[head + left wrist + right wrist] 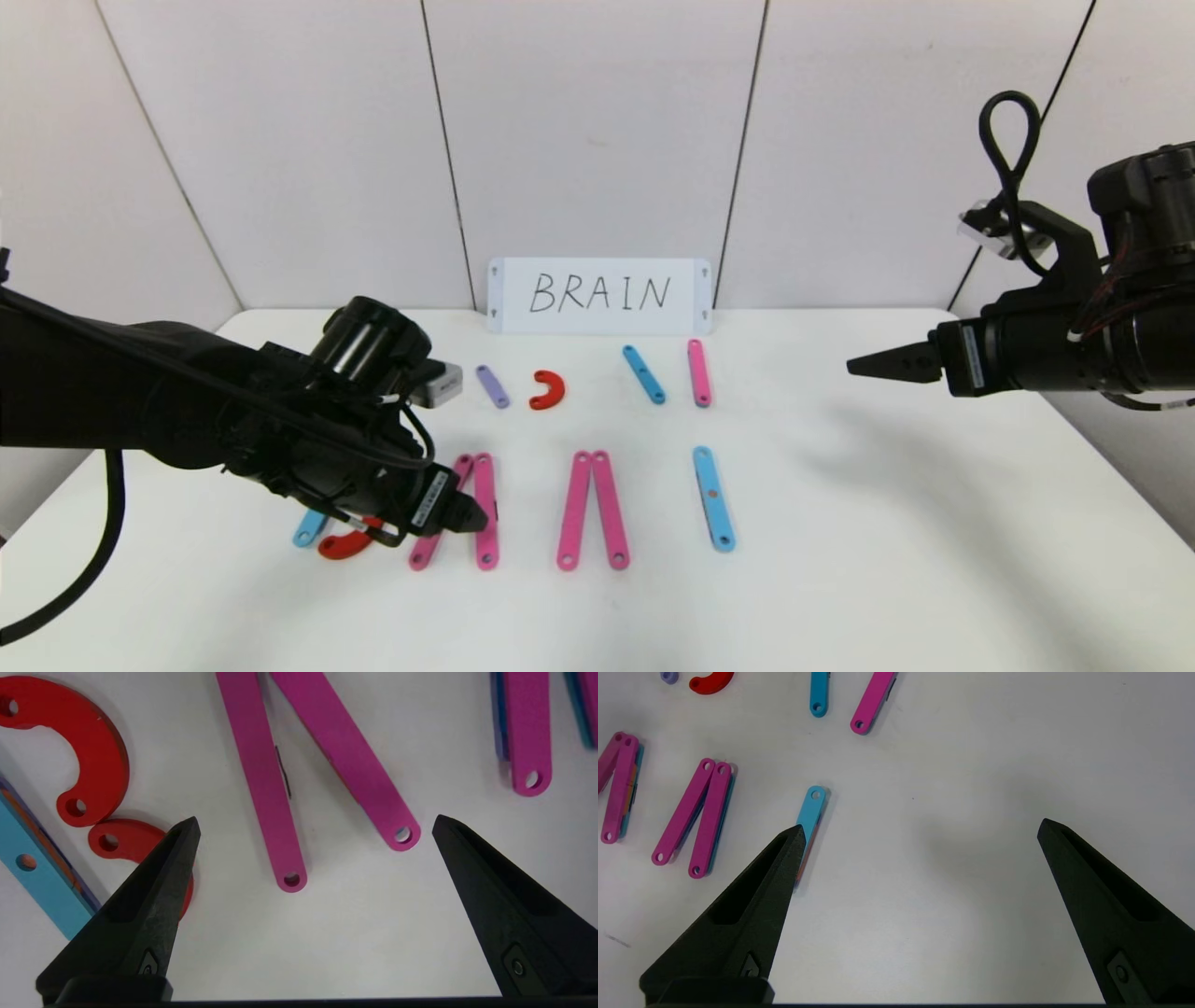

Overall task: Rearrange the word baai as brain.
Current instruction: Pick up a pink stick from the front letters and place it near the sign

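The word lies as a row of letters on the white table (840,523). Its left letter, a light-blue strip (37,877) with two red arcs (98,760), is partly hidden under my left arm. Then come a pink two-strip letter (485,504), a second pink pair (593,509) and a single light-blue strip (713,497). My left gripper (315,819) hovers open over the lower ends of the first pink pair (266,788), holding nothing. My right gripper (920,825) hangs open above bare table, to the right of the single light-blue strip (810,812).
Behind the row lie loose pieces: a short purple strip (493,386), a red arc (548,390), a light-blue strip (644,374) and a pink strip (698,372). A white card (599,295) with handwritten "BRAIN" leans on the back wall.
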Robot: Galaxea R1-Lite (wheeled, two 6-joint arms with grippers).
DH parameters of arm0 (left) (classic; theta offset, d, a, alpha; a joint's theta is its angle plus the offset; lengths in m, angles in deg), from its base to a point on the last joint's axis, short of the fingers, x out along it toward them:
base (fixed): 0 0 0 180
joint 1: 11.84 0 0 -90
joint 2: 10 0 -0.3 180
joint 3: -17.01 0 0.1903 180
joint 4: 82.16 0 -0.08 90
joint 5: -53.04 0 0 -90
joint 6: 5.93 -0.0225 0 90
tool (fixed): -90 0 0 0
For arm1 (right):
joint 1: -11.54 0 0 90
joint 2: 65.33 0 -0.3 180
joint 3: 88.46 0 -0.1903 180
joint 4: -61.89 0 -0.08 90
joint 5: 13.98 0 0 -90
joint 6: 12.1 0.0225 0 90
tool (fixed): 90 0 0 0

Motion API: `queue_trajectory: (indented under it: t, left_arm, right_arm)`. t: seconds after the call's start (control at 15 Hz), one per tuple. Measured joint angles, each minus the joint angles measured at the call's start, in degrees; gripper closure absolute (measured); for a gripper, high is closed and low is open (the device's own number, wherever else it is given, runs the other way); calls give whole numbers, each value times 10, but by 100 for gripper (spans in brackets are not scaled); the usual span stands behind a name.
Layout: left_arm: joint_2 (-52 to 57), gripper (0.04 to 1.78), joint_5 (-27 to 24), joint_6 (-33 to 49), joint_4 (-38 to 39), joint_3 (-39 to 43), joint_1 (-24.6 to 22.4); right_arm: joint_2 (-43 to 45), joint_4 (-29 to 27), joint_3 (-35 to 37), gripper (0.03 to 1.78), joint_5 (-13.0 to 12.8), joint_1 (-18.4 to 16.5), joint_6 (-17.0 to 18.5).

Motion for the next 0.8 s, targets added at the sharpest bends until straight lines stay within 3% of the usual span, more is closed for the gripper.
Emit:
queue_trajectory:
  t: [0.2,0.53,0.8]
  left_arm:
    - [-25,8,57,81,1,-32,42]
    - [-74,8,109,196,-6,-70,84]
    - [-99,8,120,232,-5,-79,95]
  right_arm:
    - [1,-2,0,7,-2,-2,1]
    - [4,-2,0,7,-2,-11,2]
    - [3,0,1,7,-2,-14,1]
